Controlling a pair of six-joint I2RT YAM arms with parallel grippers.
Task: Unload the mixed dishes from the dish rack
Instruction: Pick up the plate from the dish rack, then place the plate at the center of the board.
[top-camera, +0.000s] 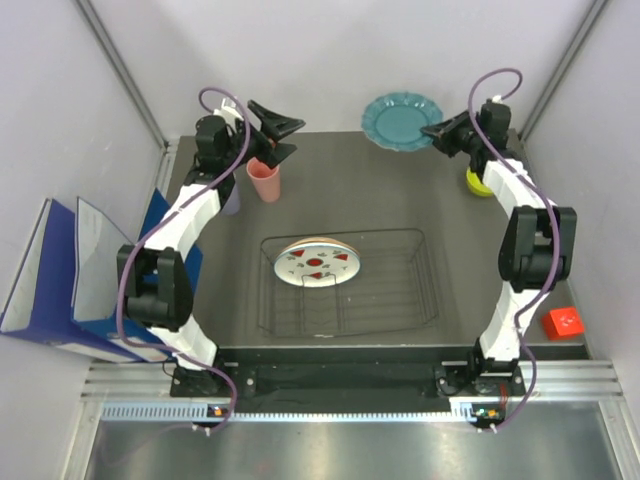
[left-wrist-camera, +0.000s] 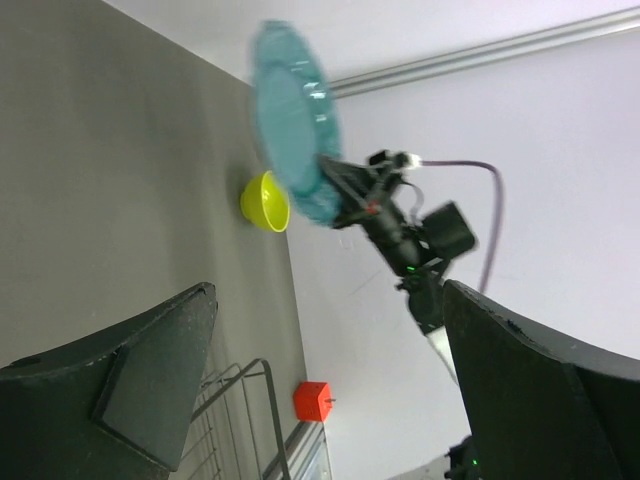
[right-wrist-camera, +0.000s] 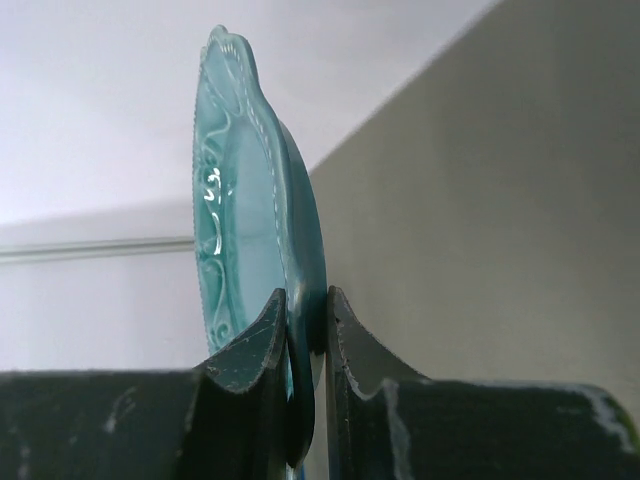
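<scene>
While the top external view is showing the dish rack (top-camera: 434, 290) sitting just beyond the arm bases, the white plate with red marks (top-camera: 318, 264) is leaning in the rack's left half with a peach plate (top-camera: 316, 242) edging out behind it, so unloading is looking only partly done. Beyond the rack's far right corner the right gripper (top-camera: 437, 130) is pinching the rim of the teal scalloped plate (top-camera: 398, 122). The yellow-green bowl (top-camera: 478, 184) is sitting off the rack's far right side, and the salmon-pink cup (top-camera: 264, 181) is standing beyond its far left corner, below the left gripper (top-camera: 284, 135), which is hanging spread wide and carrying nothing. Looking from the left wrist, between its parted fingers (left-wrist-camera: 130, 400), the teal scalloped plate (left-wrist-camera: 292, 130) is appearing blurred and held nearly flat near the bowl (left-wrist-camera: 265, 201), far past the rack's wires (left-wrist-camera: 240, 368). Seen from the right wrist, the fingertips (right-wrist-camera: 255, 340) are clamping only a thin strip of rim, with most of the plate (right-wrist-camera: 235, 220) reaching free beyond them. That shallow bite is the worry: a fast wrist swing could be pivoting the plate out of the grip, and letting go while it is on edge would be sending it rolling or toppling toward the bowl. Its lower edge is clear of the table.
</scene>
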